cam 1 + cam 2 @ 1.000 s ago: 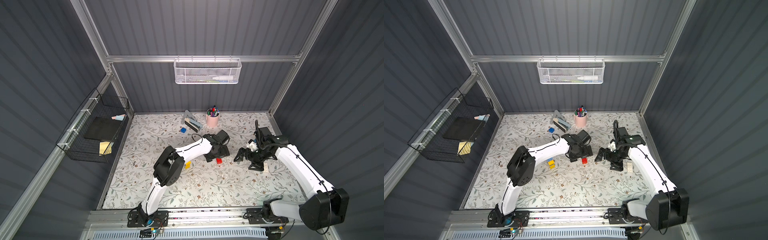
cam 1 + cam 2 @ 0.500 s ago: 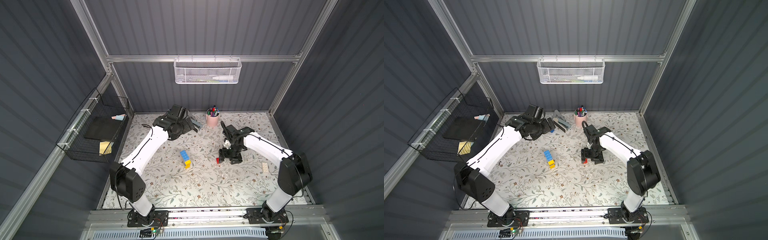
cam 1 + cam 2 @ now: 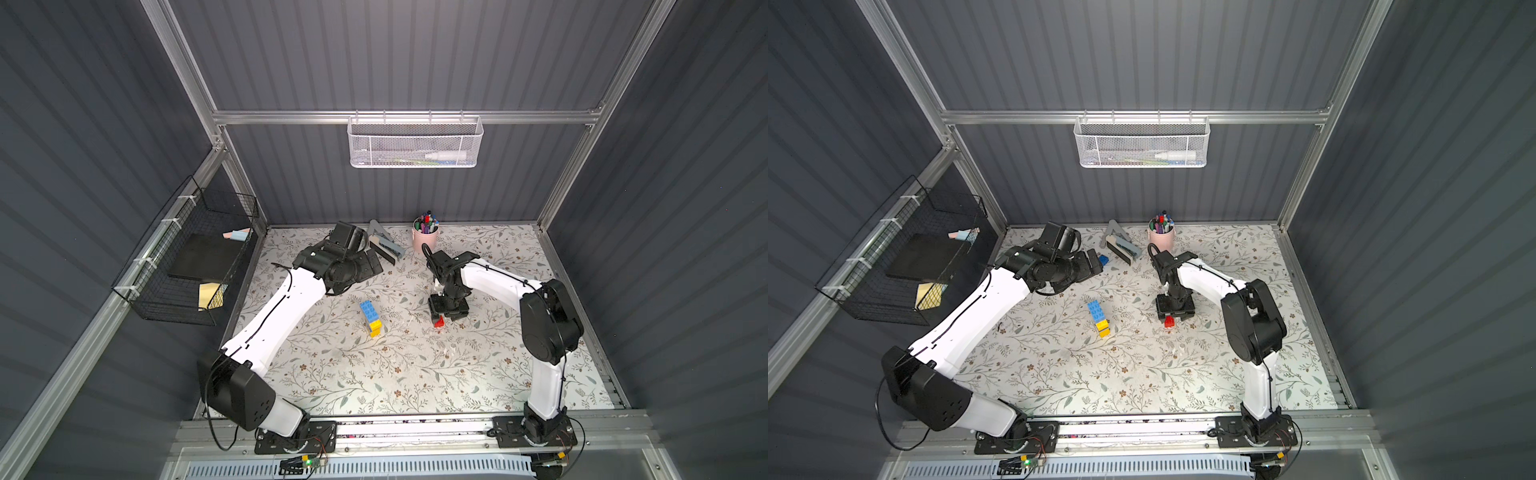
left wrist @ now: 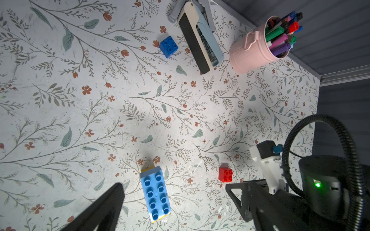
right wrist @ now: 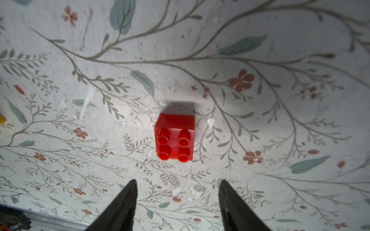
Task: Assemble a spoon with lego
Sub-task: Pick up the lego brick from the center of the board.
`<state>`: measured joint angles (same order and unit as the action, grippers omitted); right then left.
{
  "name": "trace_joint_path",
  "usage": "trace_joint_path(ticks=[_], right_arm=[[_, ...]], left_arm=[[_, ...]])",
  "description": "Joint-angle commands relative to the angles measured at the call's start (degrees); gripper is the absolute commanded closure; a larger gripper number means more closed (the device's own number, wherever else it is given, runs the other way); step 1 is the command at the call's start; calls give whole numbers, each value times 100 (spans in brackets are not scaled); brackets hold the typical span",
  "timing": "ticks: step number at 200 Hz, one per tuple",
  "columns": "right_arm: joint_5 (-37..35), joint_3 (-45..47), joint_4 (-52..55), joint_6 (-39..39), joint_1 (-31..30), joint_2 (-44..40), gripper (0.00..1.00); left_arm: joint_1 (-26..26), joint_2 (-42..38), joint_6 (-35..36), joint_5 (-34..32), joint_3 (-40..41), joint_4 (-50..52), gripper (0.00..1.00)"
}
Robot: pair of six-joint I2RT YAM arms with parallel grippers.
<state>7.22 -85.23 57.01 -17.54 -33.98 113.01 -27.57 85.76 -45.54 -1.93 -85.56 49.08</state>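
Since a second ago, your left arm has drawn back from the middle of the mat (image 3: 374,374) to its back left, and your right arm has swung in from the right side to the middle.

Starting at the left, your left gripper (image 3: 1093,264) hangs over the back of the mat, its claw spread wide and holding nothing. In the left wrist view both fingers show. Just beside its tips in a top view lies a dark blue brick (image 3: 1104,260), studs up and apart from the claw. Nearer the front, in the middle of the mat, lies the spoon (image 3: 370,318), so far a long light blue brick seated on a yellow one, with neither arm touching it. Against the back wall you have a stapler (image 3: 384,247) and then a pink cup (image 3: 424,243) of markers. Right of the spoon and well apart from it, a red brick (image 5: 174,138) stands studs up on the mat. Your right gripper (image 5: 178,181) points down over it with the claw partly spread. The brick sits just ahead of the fingertips, not between them, so the claw grips nothing.
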Motion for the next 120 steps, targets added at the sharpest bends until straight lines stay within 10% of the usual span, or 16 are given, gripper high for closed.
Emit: trace_joint_path(ticks=[1,120], right_arm=[[-124,-139,-40,152,-56,186,37],[-373,-415,-79,241,-80,714,62]], left_arm=[[50,-223,115,-36,154,75,1],[172,-553,-16,-67,736,67,1]])
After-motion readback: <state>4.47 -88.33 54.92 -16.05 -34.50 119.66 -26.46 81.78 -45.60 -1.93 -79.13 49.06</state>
